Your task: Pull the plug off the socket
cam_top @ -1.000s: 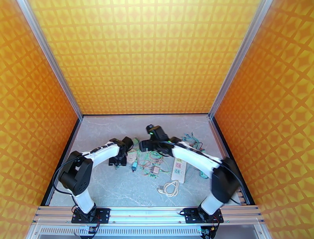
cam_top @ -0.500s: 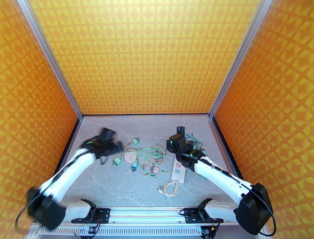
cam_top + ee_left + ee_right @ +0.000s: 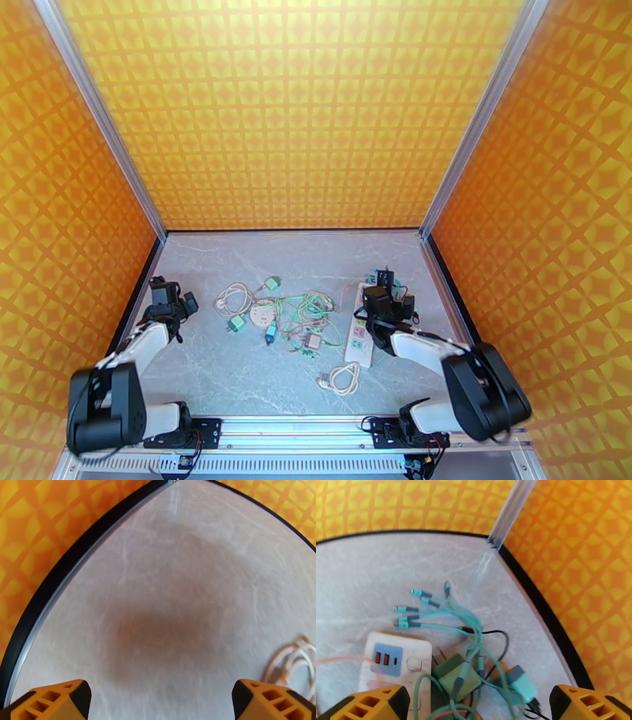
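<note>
Top external observer: the socket (image 3: pixel 361 335) lies right of centre on the table (image 3: pixel 316 253), its long side running up and down the frame and its white cord (image 3: pixel 341 379) coiled just below it. It is a white strip with small green and pink marks in the middle. I can make out nothing standing in its outlets. How does your end look?

Wrist observer: From the right wrist, its upper end sits at the lower left of the frame. It has rounded corners, a blue panel with two orange slots, and a round button beside that. A green plug (image 3: pixel 456 677) lies on its side just beside that end with thin prongs showing bare, so I judge it is already out.

Top external observer: That would explain the right gripper (image 3: pixel 387 288). It hangs just right of the strip's upper end with the jaws spread and nothing between them.

Wrist observer: Agreed. Its orange fingertips (image 3: pixel 371 703) sit at both bottom corners, wide apart, over loose teal cables (image 3: pixel 446 610). And the left gripper (image 3: pixel 167 298)?

Top external observer: It is at the far left edge of the table, well apart from the clutter, parked out of the way, I would say.

Wrist observer: Its jaws are spread too and hold nothing. Bare table lies below them, with a white coiled cable (image 3: pixel 294 659) at the right edge of the frame.
</note>
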